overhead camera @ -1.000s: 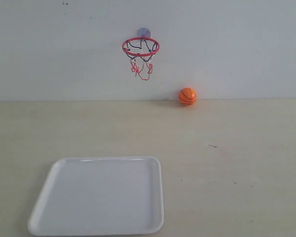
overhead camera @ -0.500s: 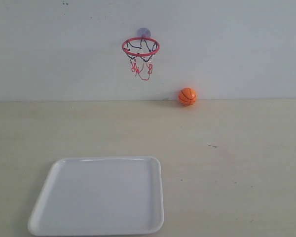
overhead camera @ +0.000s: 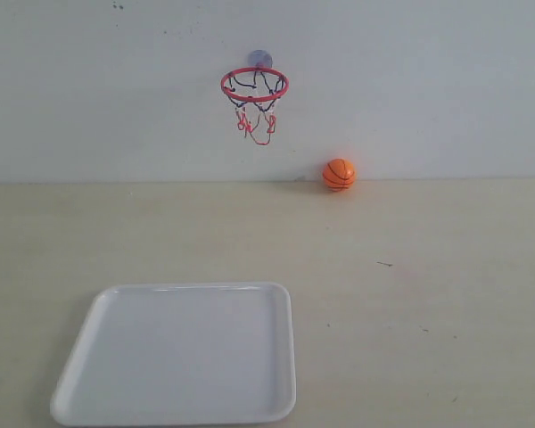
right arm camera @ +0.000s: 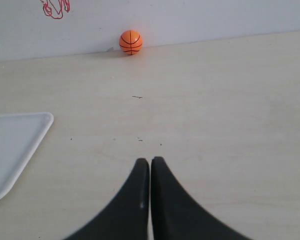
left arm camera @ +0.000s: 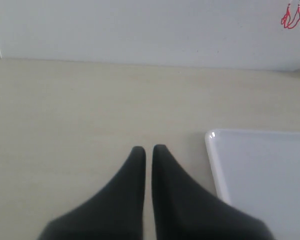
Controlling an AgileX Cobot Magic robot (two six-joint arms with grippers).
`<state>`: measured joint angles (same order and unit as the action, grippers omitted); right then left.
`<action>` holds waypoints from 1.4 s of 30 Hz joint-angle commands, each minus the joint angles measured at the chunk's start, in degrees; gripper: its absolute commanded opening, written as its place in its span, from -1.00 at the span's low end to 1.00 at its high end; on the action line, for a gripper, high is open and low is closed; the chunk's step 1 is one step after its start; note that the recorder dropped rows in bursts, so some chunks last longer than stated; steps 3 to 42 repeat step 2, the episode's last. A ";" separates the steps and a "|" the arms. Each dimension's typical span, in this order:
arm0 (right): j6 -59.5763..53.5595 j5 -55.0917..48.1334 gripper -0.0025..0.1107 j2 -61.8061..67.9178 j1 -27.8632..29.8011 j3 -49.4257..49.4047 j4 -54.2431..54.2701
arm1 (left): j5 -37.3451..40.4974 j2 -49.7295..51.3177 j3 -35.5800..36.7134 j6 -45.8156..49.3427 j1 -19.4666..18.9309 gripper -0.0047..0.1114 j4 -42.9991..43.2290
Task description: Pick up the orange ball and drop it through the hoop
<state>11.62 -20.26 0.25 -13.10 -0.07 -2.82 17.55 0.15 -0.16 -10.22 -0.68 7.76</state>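
Note:
The orange ball rests on the table against the back wall, to the right of and below the hoop, which hangs on the wall by its suction cup. The ball also shows far ahead in the right wrist view, with a bit of the net at the frame edge. My right gripper is shut with nothing in it, well short of the ball. My left gripper is shut and empty, beside the tray corner; the net's tip shows far off. Neither gripper appears in the exterior view.
A white tray lies on the front left of the beige table. Its corner is close to the left gripper, and its edge lies off to one side of the right gripper. A white wall backs the table.

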 commanded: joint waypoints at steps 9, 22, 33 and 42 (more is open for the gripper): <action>-0.19 0.70 -0.96 -0.25 -0.13 0.07 -0.48 | -0.22 -0.15 0.16 0.22 -0.20 -0.85 -0.35; -0.19 0.70 -0.96 -0.25 -0.13 0.07 -0.48 | -0.22 -0.15 0.16 0.22 -0.20 -0.85 -0.35; -0.19 0.70 -0.96 -0.25 -0.13 0.07 -0.48 | -0.22 -0.15 0.16 0.22 -0.20 -0.85 -0.35; -0.19 0.70 -0.96 -0.25 -0.13 0.07 -0.48 | -0.22 -0.15 0.16 0.22 -0.20 -0.85 -0.35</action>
